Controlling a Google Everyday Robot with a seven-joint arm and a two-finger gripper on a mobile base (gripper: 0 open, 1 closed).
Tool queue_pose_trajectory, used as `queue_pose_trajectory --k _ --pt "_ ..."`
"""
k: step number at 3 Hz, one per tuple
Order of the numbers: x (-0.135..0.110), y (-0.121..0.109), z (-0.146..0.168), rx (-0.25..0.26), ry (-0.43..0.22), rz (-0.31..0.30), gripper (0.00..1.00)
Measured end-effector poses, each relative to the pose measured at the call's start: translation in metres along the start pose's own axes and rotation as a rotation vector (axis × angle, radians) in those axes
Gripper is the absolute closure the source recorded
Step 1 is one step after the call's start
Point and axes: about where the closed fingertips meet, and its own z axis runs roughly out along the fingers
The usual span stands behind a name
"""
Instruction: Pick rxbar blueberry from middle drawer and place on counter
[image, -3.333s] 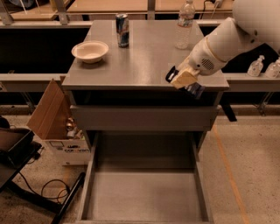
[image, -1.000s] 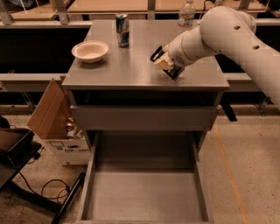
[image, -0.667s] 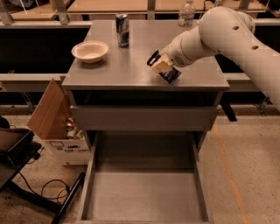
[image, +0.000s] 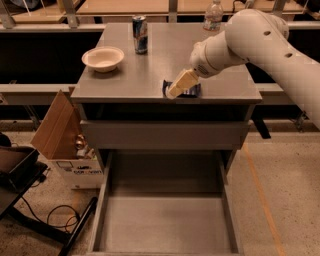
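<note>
The rxbar blueberry (image: 192, 90) is a dark flat bar lying on the counter (image: 135, 75) near its front right edge. My gripper (image: 178, 86) reaches down from the right and sits right over the bar's left part, hiding some of it. The white arm (image: 260, 40) comes in from the upper right. The middle drawer (image: 165, 222) is pulled out wide open below the cabinet, and its grey floor is bare.
On the counter stand a pale bowl (image: 103, 58) at the left and a blue-silver can (image: 139, 34) at the back. A water bottle (image: 213, 15) stands behind. An open cardboard box (image: 60, 132) and a black stand with cables (image: 20, 180) are on the floor at the left.
The gripper has moved the bar from the counter's right front edge further onto the counter and released it; the bar now lies flat on the surface.
</note>
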Motion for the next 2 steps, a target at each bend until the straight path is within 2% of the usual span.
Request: queue_pose_trajectory --k 1,2 --pt "0.0 0.0 0.0 0.0 0.0 0.0 0.0" --pt "-0.017 0.004 -0.006 -0.028 -0.028 -0.039 0.0"
